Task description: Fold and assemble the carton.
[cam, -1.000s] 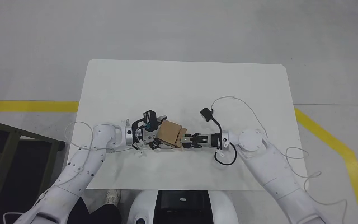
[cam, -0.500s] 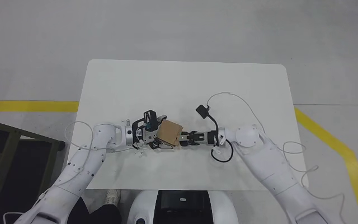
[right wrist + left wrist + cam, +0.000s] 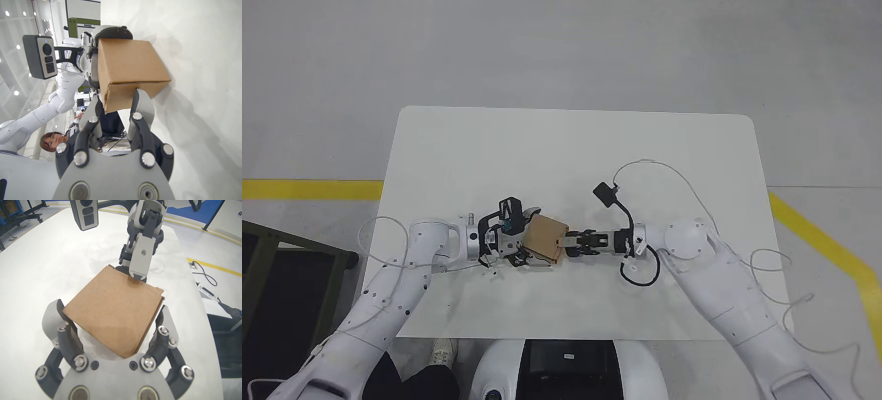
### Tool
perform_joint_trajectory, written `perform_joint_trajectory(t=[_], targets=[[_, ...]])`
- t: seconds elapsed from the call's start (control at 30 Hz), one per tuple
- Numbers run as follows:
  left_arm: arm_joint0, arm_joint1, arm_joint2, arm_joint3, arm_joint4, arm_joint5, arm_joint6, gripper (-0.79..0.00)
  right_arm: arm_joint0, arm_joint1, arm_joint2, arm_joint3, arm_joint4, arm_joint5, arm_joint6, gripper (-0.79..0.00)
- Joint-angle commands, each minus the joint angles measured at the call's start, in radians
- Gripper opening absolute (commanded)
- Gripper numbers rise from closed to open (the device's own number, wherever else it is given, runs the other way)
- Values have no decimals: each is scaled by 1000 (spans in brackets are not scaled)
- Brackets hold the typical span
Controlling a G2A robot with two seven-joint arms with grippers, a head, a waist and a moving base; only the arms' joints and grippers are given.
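Observation:
A small brown carton (image 3: 545, 240) sits tilted near the middle of the white table (image 3: 642, 150), between both arms. My left gripper (image 3: 110, 313) is wide open around the carton (image 3: 113, 302), one finger on either side. From the opposite side my right gripper (image 3: 117, 98) meets the carton's end face (image 3: 121, 94). Its fingers stand slightly apart, and one fingertip (image 3: 140, 98) presses on the end flap. In the top view the left gripper (image 3: 514, 246) and the right gripper (image 3: 569, 243) flank the box. The flap's seam shows a thin gap.
A thin cable (image 3: 667, 178) from the right arm loops over the table's right half. The table's front edge (image 3: 572, 338) runs close behind the grippers. Bare tabletop stretches toward the far side.
My right gripper has slid left against the carton. The flap that stuck out toward it now lies against the box. The left arm has held still.

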Motion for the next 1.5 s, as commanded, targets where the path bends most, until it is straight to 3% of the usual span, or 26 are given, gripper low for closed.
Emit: perform_joint_trajectory(t=[0.0,0.2,0.37,1.13,1.43,1.47], targets=[[0,0,0,0,0,1,0,0,-10,5,14,-18,-5,6,2,-486],[-2,0,0,3,0,0,-1,0,-46,19,45,-71,-18,16,8,-560],[-3,0,0,4,0,0,-4,0,-81,29,59,-106,-28,30,13,-782],[-4,-3,8,8,-5,2,-6,0,-26,3,-26,-54,-7,15,-9,-785],[-2,-1,-2,16,-10,-8,-4,0,-31,11,-1,-65,-18,12,-9,-785],[-1,1,-5,17,-12,-10,-4,0,-36,14,7,-70,-23,15,-7,-708]])
